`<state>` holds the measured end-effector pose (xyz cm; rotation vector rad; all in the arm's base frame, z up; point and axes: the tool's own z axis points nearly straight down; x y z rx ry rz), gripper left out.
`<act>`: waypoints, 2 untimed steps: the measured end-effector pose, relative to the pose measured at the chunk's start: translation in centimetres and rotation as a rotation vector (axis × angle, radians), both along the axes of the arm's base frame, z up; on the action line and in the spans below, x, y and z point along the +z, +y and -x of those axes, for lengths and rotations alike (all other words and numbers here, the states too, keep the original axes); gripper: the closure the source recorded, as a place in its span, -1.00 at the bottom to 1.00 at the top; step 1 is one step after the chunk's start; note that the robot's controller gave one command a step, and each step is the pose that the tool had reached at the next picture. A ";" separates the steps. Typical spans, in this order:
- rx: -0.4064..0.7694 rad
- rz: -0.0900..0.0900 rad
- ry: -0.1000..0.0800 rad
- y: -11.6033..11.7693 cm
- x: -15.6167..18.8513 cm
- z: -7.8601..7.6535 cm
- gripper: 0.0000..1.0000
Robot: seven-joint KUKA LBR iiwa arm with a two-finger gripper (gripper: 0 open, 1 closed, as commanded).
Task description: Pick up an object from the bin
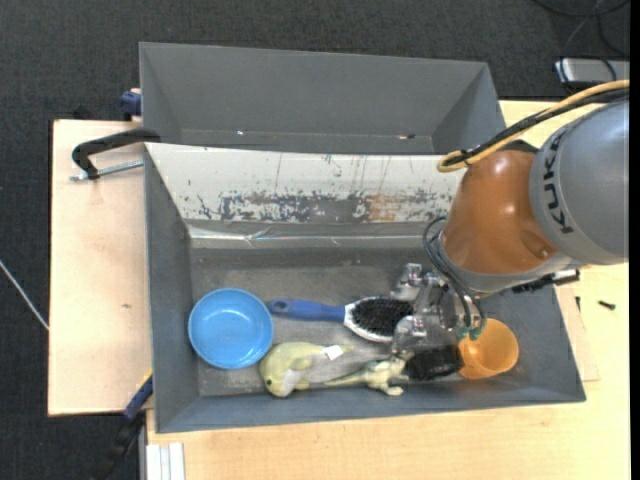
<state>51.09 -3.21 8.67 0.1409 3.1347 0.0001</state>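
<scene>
Claw (432,320) at front right of bin (170,298), by hairbrush (345,315) head, can't tell if open. Orange cup (492,350), black thing (432,365), plush toy (300,366) crowd it. Brush lies left-right, handle twd blue bowl (230,328).

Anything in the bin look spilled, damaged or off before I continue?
Nothing looks spilled or broken. The bin's back wall has a band of scraped paint, seemingly wear. The blue bowl, brush, pale plush toy and orange cup lie loose along the front.
</scene>
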 end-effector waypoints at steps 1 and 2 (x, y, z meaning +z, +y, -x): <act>0.002 0.000 -0.007 -0.1 9.1 0.0 1.00; 0.416 0.001 -0.003 2.4 11.8 -0.6 1.00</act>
